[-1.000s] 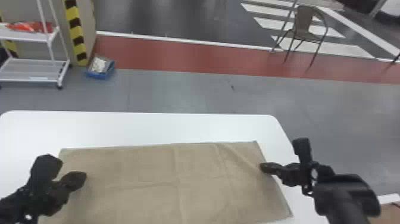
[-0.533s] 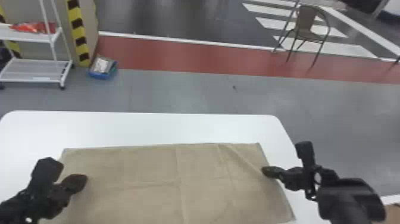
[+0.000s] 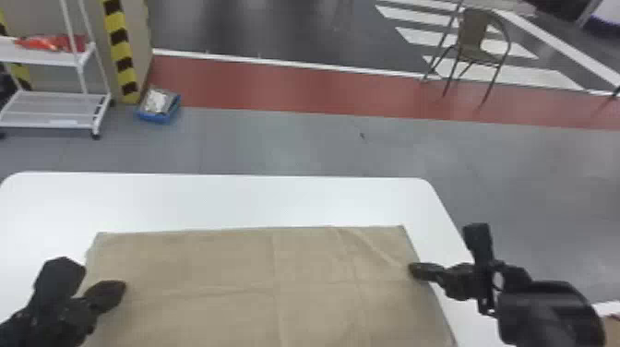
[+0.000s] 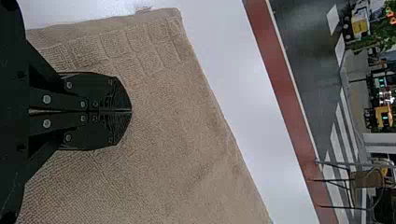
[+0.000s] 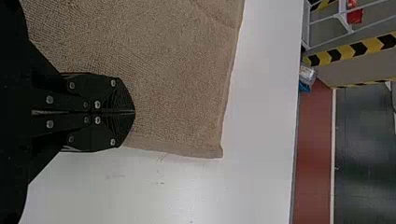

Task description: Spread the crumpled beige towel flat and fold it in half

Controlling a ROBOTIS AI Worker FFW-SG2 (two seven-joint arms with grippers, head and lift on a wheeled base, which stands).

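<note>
The beige towel [image 3: 240,286] lies spread on the white table, with faint creases and a diagonal ridge near its far right corner. Over its left side is my left gripper [image 3: 123,291]; my right gripper [image 3: 411,271] is at its right edge. In the left wrist view the left gripper [image 4: 131,111] is shut, its fingertips together above the towel [image 4: 168,140] near a corner with a woven square pattern. In the right wrist view the right gripper [image 5: 135,112] is likewise shut with no cloth between its fingers, over the towel [image 5: 182,93] close to its side edge.
The white table [image 3: 230,198] extends beyond the towel's far edge and past its right side. On the floor behind stand a white rack [image 3: 55,108], a blue box [image 3: 159,106] and a chair [image 3: 482,46].
The head view has shifted very slightly. Both arms and the towel have moved slightly nearer to me.
</note>
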